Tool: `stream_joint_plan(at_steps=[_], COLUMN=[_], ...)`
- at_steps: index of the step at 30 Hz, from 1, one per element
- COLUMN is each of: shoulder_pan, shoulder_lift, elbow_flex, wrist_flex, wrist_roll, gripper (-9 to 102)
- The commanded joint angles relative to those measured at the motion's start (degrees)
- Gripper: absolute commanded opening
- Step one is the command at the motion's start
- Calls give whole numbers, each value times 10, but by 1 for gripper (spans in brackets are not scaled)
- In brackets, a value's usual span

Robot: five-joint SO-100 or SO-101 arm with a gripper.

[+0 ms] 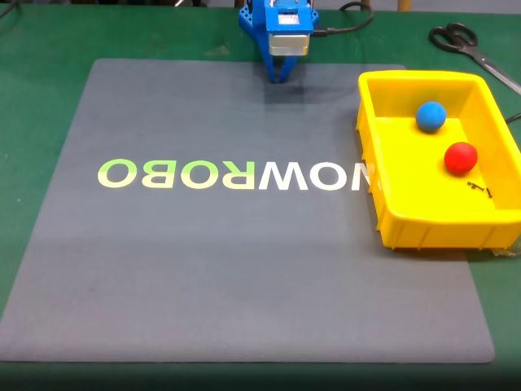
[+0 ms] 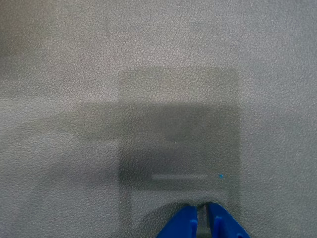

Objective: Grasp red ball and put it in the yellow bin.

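Note:
The red ball (image 1: pixel 460 157) lies inside the yellow bin (image 1: pixel 383 147) at the right of the fixed view, close to the bin's right wall. A blue ball (image 1: pixel 431 116) rests in the same bin, farther back. My blue gripper (image 1: pixel 279 79) hangs at the far edge of the grey mat, well left of the bin, pointing down with its fingers together and nothing between them. In the wrist view the two blue fingertips (image 2: pixel 184 224) show at the bottom edge, nearly touching, over bare grey mat.
A grey mat (image 1: pixel 203 269) with the lettering "ROBO" covers the green table. Black scissors (image 1: pixel 468 45) lie at the back right behind the bin. A small dark scrap (image 1: pixel 480 190) sits on the bin floor.

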Motion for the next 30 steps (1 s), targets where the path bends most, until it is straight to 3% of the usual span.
stream_joint_plan(at_steps=[1, 30], shoulder_pan=[-4, -5], shoulder_lift=[7, 7], elbow_flex=[18, 18], wrist_flex=[1, 1], wrist_roll=[10, 16], gripper=[0, 0])
